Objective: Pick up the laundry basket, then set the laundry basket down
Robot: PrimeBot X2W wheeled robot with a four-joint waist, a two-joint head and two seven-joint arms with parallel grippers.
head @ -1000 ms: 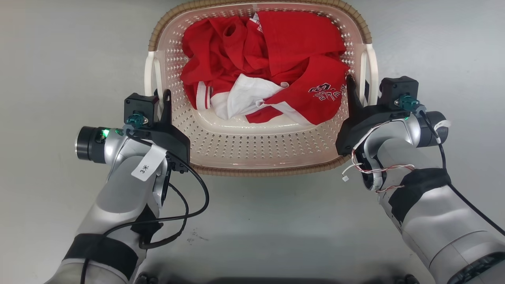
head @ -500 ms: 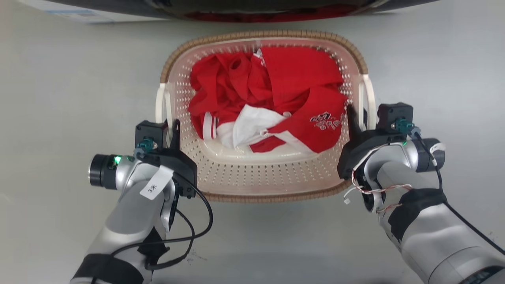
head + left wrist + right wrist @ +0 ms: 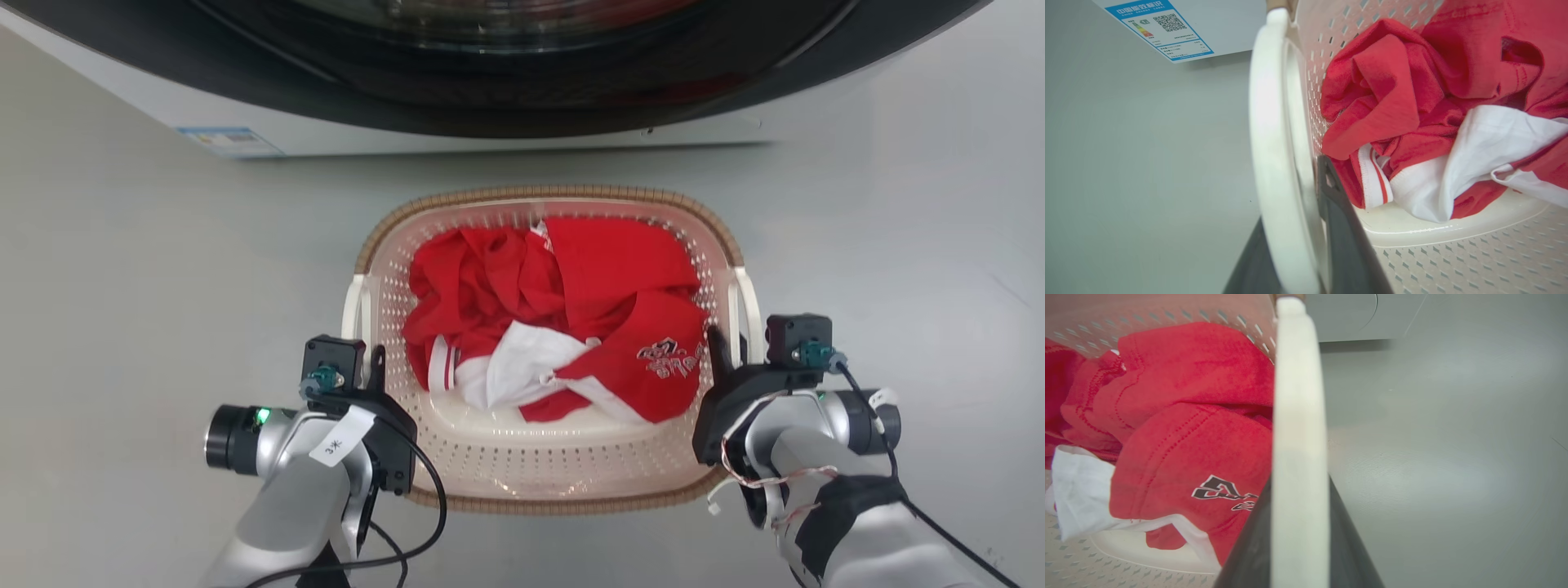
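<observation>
Because the left gripper (image 3: 367,364) and the right gripper (image 3: 729,351) are each clamped on a slim white side handle at its end farther from the washer (image 3: 816,118), the laundry basket (image 3: 539,194) — just short of the washer, apart from it — could sag on its washer side. Uneven arms might twist a handle loose, and the red clothes (image 3: 571,294) would slide toward the washer.

Our left arm (image 3: 286,502) is silver-grey with a black wrist housing (image 3: 388,437), a white tag (image 3: 341,435), a green light (image 3: 262,415) and a looping black cable (image 3: 442,502). Our right arm (image 3: 816,445), silver too, trails red-and-white wires (image 3: 775,479) and wears a black wrap (image 3: 849,510).
</observation>
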